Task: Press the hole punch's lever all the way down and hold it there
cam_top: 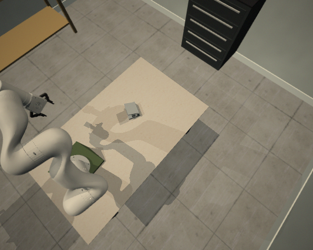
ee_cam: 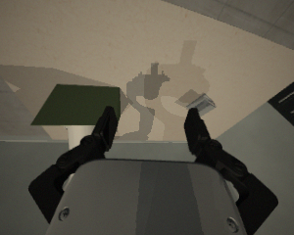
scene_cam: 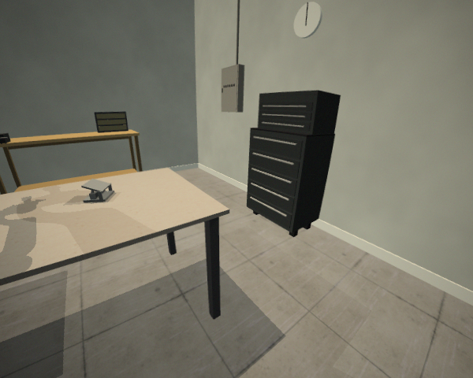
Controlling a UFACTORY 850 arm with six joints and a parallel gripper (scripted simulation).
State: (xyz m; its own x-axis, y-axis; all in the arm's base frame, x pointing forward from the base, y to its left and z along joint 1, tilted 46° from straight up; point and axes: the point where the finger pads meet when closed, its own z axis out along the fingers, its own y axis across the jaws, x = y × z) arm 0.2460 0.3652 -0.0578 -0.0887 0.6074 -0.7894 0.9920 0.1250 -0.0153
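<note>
The grey hole punch (cam_top: 132,110) stands upright near the middle of the beige table, with its flat lever raised. It also shows in the exterior view (scene_cam: 98,190) and small and far off in the wrist view (ee_cam: 198,101). My gripper (cam_top: 42,104) is open and empty, high in the air off the table's left side, far from the punch. In the wrist view both black fingers stand wide apart with nothing between them.
My arm's base sits on a green plate (cam_top: 87,159) at the table's near left end. A black drawer cabinet (cam_top: 218,25) stands by the wall. A wooden bench (scene_cam: 61,140) with small items stands beyond the table.
</note>
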